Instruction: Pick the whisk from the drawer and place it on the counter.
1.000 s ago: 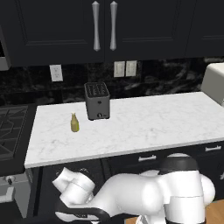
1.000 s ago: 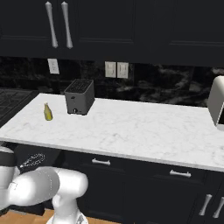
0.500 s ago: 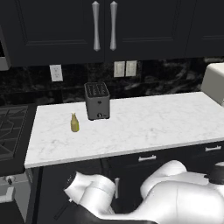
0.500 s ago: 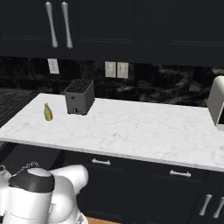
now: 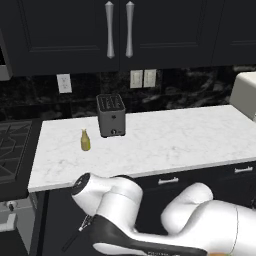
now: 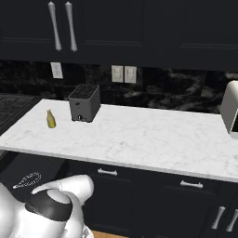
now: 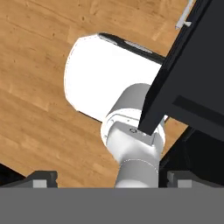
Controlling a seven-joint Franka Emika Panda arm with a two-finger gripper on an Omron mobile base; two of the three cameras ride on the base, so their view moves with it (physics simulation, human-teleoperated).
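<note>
The whisk (image 6: 27,180) lies in the open black drawer (image 6: 16,163) below the counter's left end; its silver wire head shows, and the handle is hard to make out. The white marble counter (image 6: 139,139) runs across both base views (image 5: 165,140). In the hand view my gripper (image 7: 113,180) is open, fingertips (image 7: 41,179) wide apart with nothing between them. It looks down past a black corner of the drawer (image 7: 188,61), with its silver bar handle (image 7: 186,15), at the wooden floor. My arm covers most of the drawer in the left base view.
A dark toaster (image 5: 111,115) and a small yellow-green bottle (image 5: 85,140) stand on the counter's left part. The black stovetop (image 5: 12,150) adjoins on the left. A white appliance (image 6: 230,109) sits at the right end. Narrow dark drawer fronts (image 6: 190,186) line the cabinet below.
My arm has swung and folded lower, its white links sliding across the bottom of both base views. The toaster, the bottle and the counter have not moved.
</note>
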